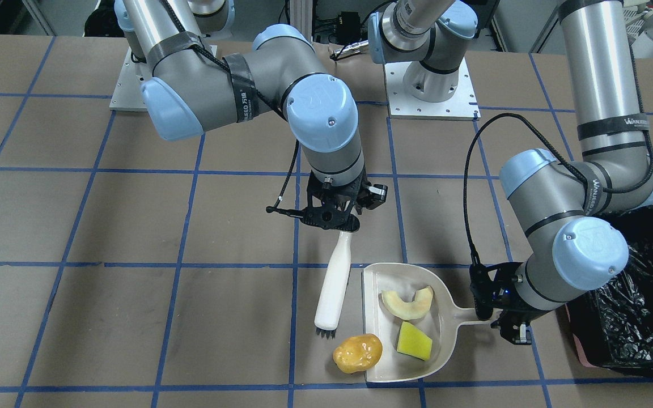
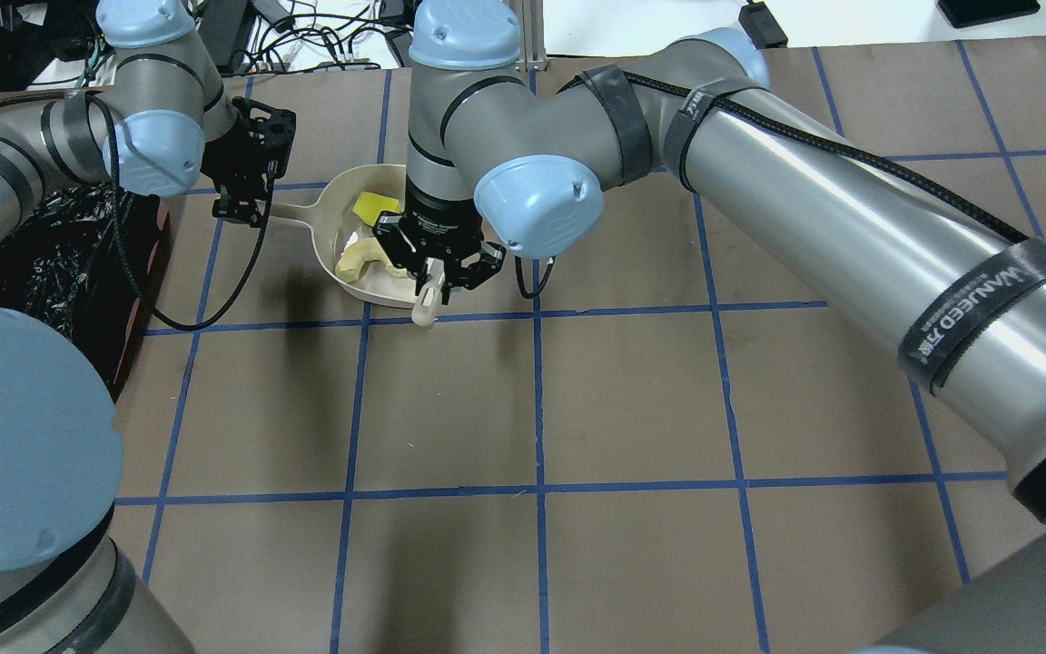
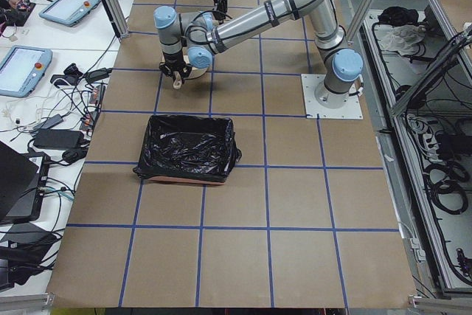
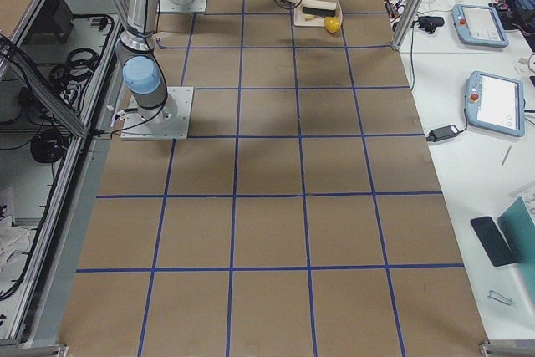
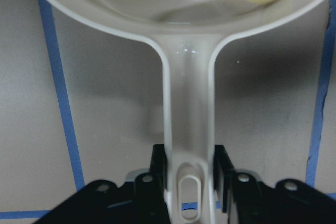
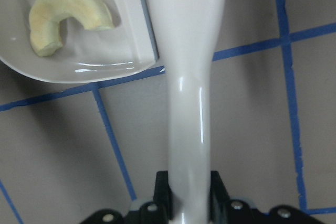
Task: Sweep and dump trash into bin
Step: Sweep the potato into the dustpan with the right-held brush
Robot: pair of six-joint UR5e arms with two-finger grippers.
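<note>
My left gripper (image 1: 499, 320) is shut on the handle of the beige dustpan (image 1: 377, 317), as the left wrist view (image 5: 190, 174) shows. The pale melon rind (image 1: 407, 303) and the yellow-green sponge wedge (image 1: 414, 341) lie in the pan. The yellow-brown potato (image 1: 357, 353) lies on the table at the pan's open edge. My right gripper (image 1: 340, 224) is shut on the white brush (image 1: 335, 280), whose dark bristles rest just beside the potato. The bin (image 1: 638, 306) with its black bag stands beside my left arm, apart from the pan.
The table is brown with a blue tape grid. Both arm bases (image 1: 431, 85) stand on plates at the robot's side. The bin also shows in the overhead view (image 2: 33, 263) under my left arm. Operators' desks with tablets (image 4: 497, 102) lie beyond the table edge.
</note>
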